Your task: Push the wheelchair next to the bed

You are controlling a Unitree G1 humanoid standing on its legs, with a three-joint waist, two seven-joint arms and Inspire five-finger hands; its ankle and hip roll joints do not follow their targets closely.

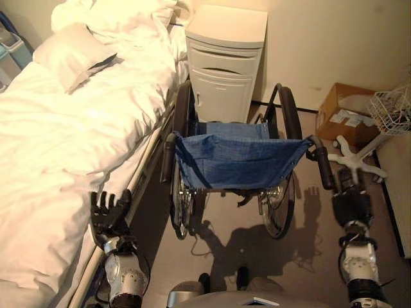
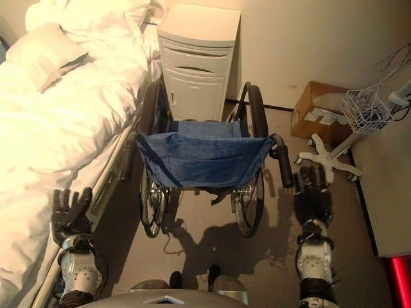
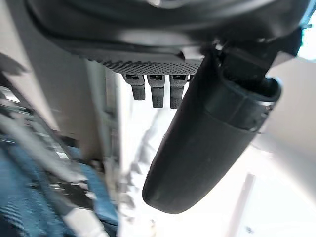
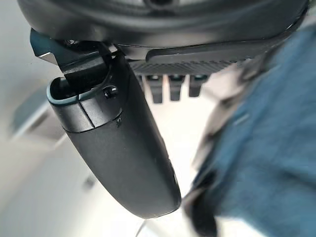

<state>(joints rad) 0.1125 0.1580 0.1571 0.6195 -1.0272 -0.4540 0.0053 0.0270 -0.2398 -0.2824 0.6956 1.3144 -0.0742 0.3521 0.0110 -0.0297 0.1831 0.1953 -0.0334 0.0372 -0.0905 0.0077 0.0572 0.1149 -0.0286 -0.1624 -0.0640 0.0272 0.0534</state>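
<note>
Nearest the camera, left hand (image 1: 108, 212) hung with fingers straight and spread, holding nothing, by the bed (image 1: 58, 141) edge and apart from the wheelchair (image 1: 239, 160). Right hand (image 1: 351, 204) sat just behind the right push handle (image 1: 323, 168), fingers apparently relaxed, contact unclear. Wheelchair, blue sling back, stood between both hands, alongside the bed. Beyond it: white cabinet (image 1: 225, 61); farther right, cardboard box (image 1: 343, 115) and white stand base (image 1: 354, 160).

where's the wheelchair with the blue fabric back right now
In the left eye view the blue-backed wheelchair stands centre frame, beside the white-sheeted bed on its left and just in front of the white bedside cabinet.
</note>
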